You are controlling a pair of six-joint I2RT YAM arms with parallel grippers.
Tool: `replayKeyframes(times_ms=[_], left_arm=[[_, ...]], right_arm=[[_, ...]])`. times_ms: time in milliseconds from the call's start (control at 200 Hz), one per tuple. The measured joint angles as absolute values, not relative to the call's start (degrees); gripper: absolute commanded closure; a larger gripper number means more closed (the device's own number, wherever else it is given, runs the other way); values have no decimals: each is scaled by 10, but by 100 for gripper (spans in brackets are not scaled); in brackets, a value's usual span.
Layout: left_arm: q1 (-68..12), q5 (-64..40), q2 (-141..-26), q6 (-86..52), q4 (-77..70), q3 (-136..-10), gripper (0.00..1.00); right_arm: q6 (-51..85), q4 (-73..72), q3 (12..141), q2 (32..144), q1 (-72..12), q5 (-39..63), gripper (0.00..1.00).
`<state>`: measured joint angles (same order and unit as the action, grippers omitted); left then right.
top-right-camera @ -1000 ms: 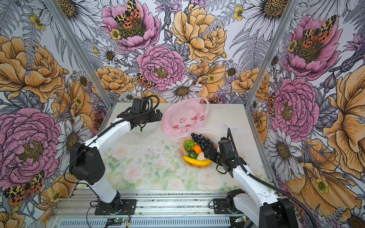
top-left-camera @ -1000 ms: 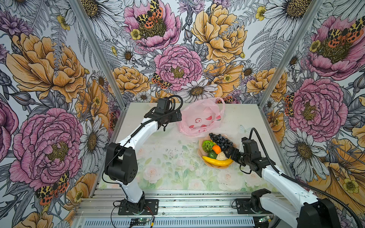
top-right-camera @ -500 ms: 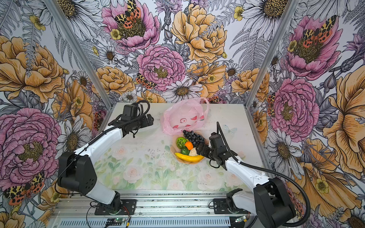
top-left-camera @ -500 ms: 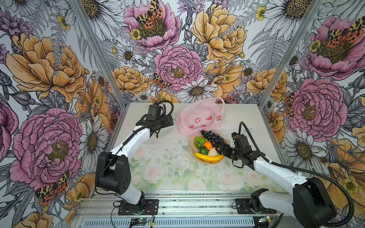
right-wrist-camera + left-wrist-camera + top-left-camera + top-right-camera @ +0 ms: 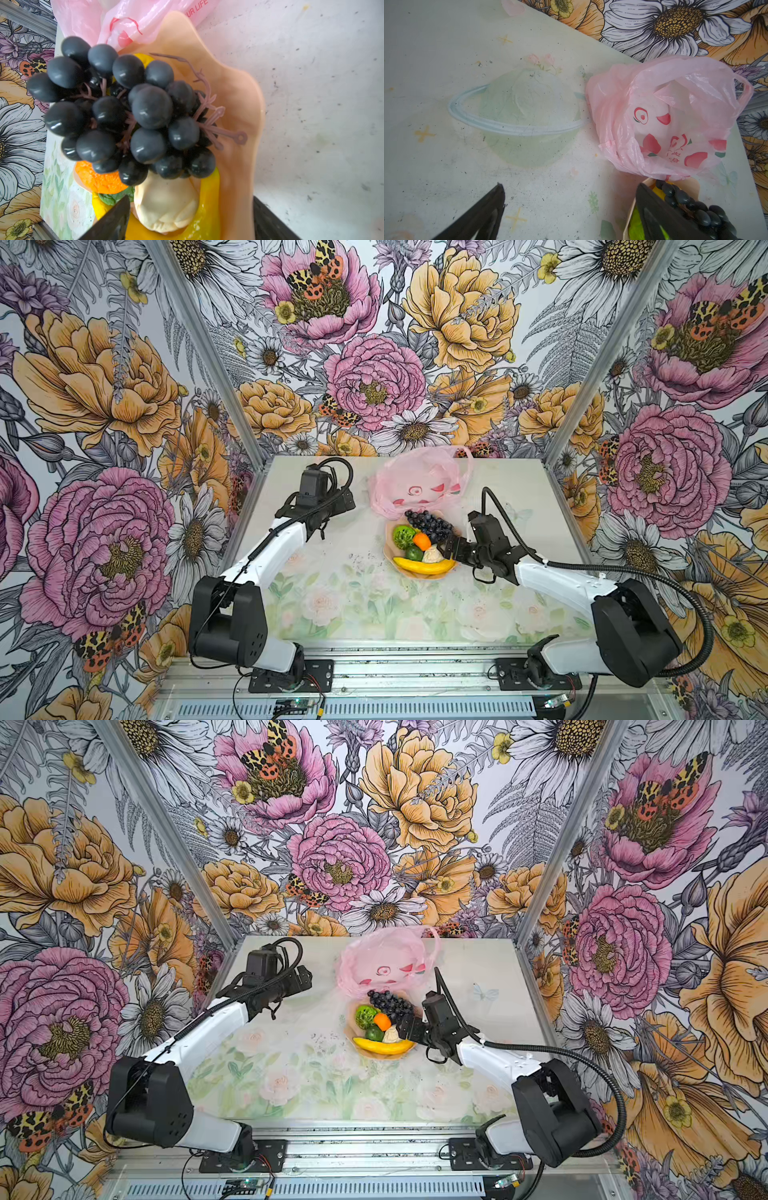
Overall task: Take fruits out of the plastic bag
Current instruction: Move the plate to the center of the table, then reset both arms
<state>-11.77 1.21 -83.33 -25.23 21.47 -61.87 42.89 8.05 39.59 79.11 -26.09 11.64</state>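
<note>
Both top views: dish (image 5: 419,575) has shifted toward bag (image 5: 419,479).

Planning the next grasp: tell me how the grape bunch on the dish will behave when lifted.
The grape bunch would likely lift as one floppy cluster, since thin pinkish stems join its grapes. The glossy round grapes look slippery, so a pinch on one may slip. Heaped over other fruit in the dish, it could tumble if pushed.

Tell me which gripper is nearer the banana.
Right. The right gripper hovers at the edge of the dish, beside one end of the banana. The left gripper is off across the table, beside the pink bag.
</note>
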Motion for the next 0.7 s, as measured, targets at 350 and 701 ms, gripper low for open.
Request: replayKeyframes(times_ms=[350, 701], left_arm=[[-99, 41, -804, -261, 194, -568, 1], [-98, 204, -663, -257, 128, -413, 1]], right_arm=[[385, 103, 381, 732, -188, 130, 0], [284, 208, 376, 580, -49, 84, 0]])
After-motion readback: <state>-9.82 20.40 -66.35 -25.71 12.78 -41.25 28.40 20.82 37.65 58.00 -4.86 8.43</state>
